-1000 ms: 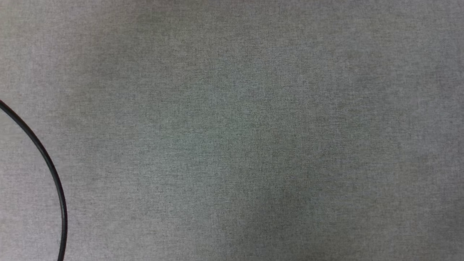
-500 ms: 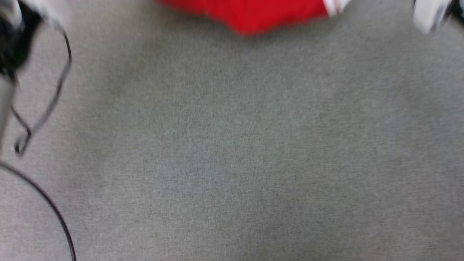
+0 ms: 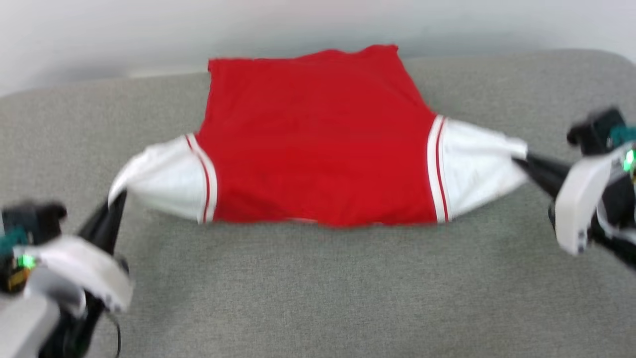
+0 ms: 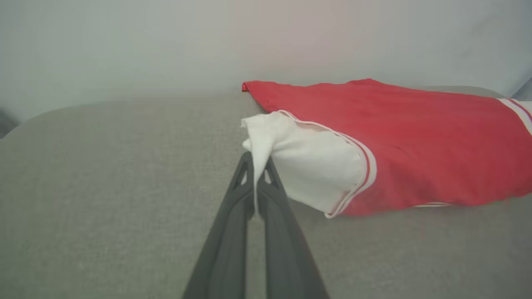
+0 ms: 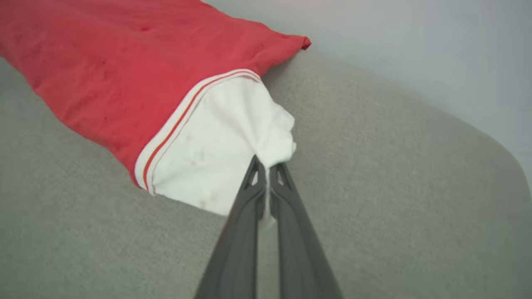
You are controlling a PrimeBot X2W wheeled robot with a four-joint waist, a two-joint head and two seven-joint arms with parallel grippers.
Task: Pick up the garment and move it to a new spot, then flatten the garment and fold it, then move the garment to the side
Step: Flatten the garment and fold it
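Nothing legible, seemingly — views blurred.

Plain set-up here, more like a test room or lab than a home, though that's hard to settle. A grey woven-cloth worktop [image 3: 318, 298] with rounded corners spreads under and ahead of the left end effector [image 4: 257, 161]. Beyond it, and past the right end effector [image 5: 268, 164] too, stands a plain pale wall [image 4: 124, 41].

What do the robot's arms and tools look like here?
Left tool and right tool each have two long, slim dark grey fingers with small triangular cut-outs near the tips. Behind them sit pale curved wrist shells, black housings and green lights. A thin black cable runs by the left wrist.
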